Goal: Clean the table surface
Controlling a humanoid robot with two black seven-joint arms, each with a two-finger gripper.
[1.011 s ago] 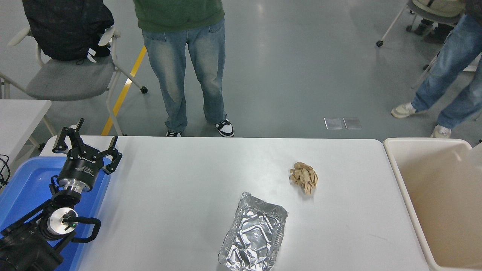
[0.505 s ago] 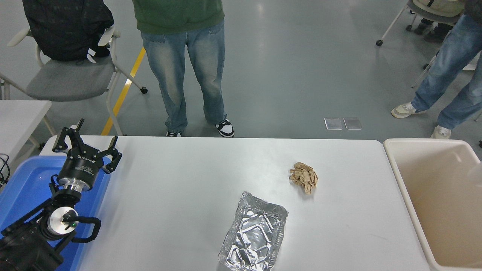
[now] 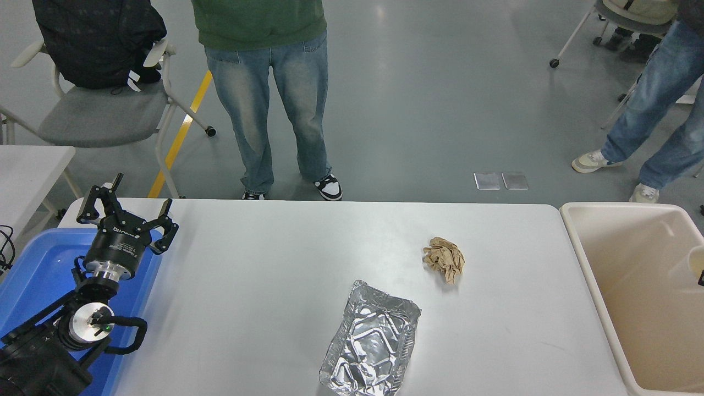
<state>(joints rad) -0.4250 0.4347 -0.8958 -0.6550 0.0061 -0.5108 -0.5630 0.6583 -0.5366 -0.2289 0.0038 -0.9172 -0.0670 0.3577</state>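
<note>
White and smooth, the table surface (image 3: 264, 308) fills the lower middle of what we see from the head view, its far edge running below a grey floor. On it we see an empty foil tray (image 3: 371, 346) near the close edge and, just beyond it to the right, a crumpled wad of brown paper (image 3: 444, 259), the two lying apart. Against the table's right end stands a beige bin (image 3: 638, 308); at its right wall we make out only a pale sliver with a dark speck at the picture's edge, too little to name. Over the blue bin (image 3: 38, 275) at the left end, our left gripper (image 3: 125, 213) hovers with its fingers spread wide, holding nothing. A person in jeans (image 3: 269, 104) stands at the far side.
</note>
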